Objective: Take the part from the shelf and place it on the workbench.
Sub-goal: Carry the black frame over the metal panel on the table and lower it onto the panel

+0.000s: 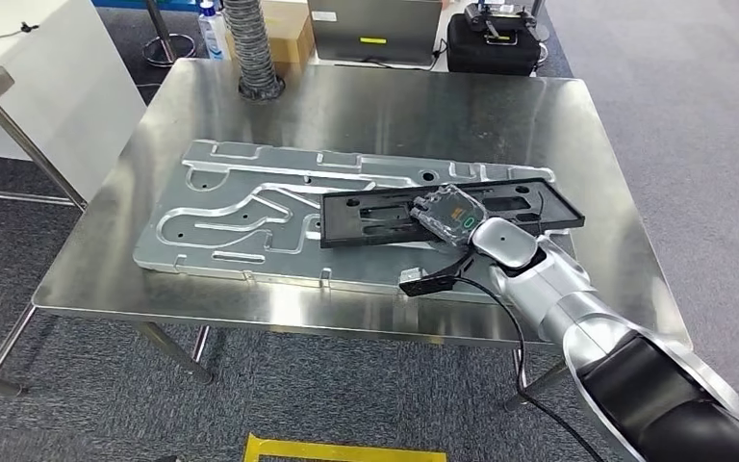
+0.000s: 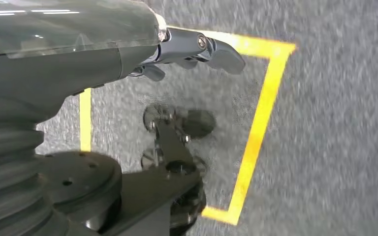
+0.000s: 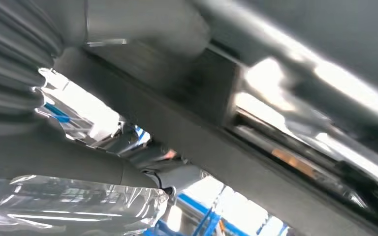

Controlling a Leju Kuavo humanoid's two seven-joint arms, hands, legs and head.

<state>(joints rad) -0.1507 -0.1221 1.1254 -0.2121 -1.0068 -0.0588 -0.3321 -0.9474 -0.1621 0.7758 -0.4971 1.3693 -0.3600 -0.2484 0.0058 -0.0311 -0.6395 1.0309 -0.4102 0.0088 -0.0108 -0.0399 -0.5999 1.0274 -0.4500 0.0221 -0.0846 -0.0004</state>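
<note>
The right hand [image 1: 450, 214] is open over the black rectangular part [image 1: 375, 217] near its middle, the part lying flat across the grooved aluminium plate [image 1: 221, 217] on the stainless-steel workbench [image 1: 394, 106]. In the right wrist view the dark underside of the part [image 3: 256, 162] runs close across the picture. The left hand [image 2: 197, 49] hangs beside the body over grey carpet [image 2: 334, 123] marked with yellow tape [image 2: 258, 128]; its fingers [image 2: 224, 55] are stretched out with nothing in them. A ribbed hose [image 1: 250, 43] stands at the workbench's far edge.
</note>
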